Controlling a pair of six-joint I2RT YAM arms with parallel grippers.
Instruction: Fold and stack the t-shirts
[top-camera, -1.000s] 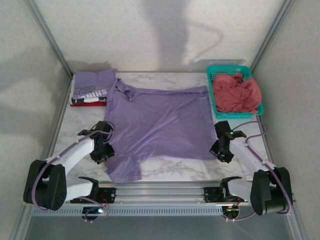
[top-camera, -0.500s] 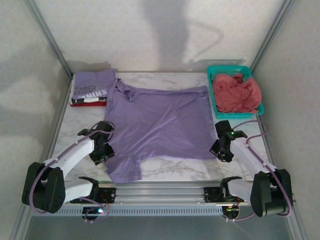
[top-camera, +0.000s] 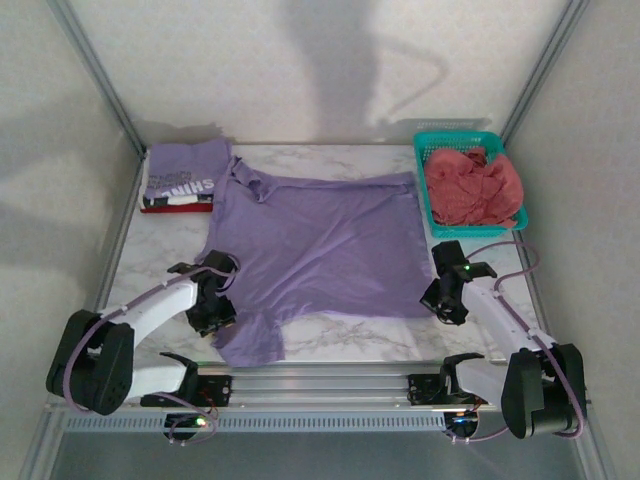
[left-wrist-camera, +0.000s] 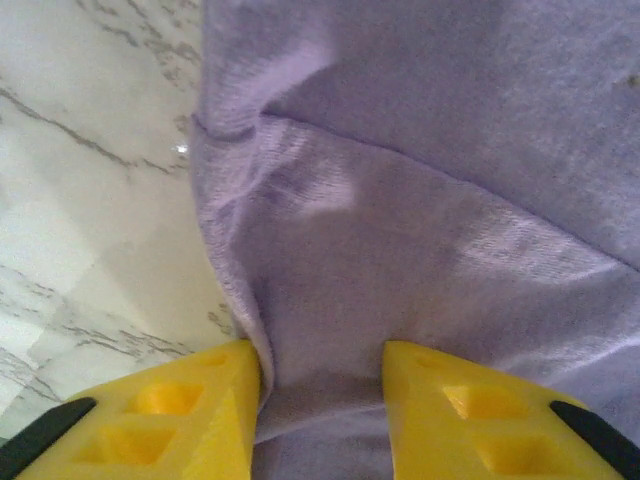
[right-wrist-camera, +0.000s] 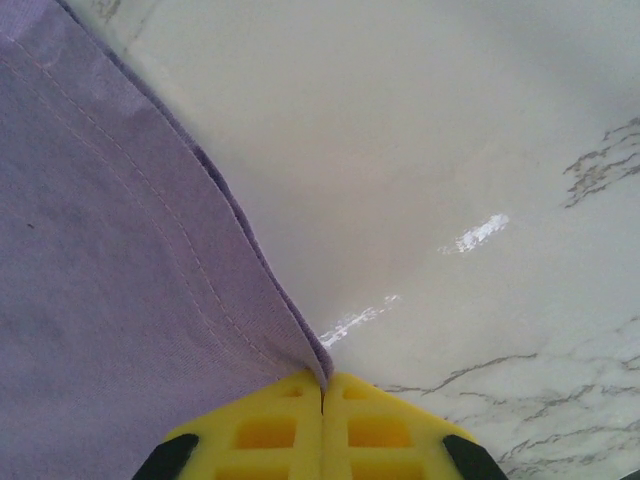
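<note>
The lavender t-shirt (top-camera: 320, 250) lies spread flat across the middle of the marble worktop (top-camera: 170, 240), collar toward the far left and one sleeve hanging toward the near edge. The left claw (top-camera: 215, 314) sits at the shirt's near-left side by that sleeve; seen from its wrist, the left claw (left-wrist-camera: 320, 365) is narrowed but not closed, its yellow fingers (left-wrist-camera: 190, 410) standing apart with a bunched fold of lavender cloth between them. The right claw (top-camera: 446, 300) is at the shirt's near-right corner, and the wrist view shows it (right-wrist-camera: 322, 385) pressed tight together on the hem edge. At the far left lies a folded lettered purple t-shirt (top-camera: 185, 170). A coral-pink t-shirt (top-camera: 470, 185) is heaped in the teal basket (top-camera: 455, 138) at the far right.
</note>
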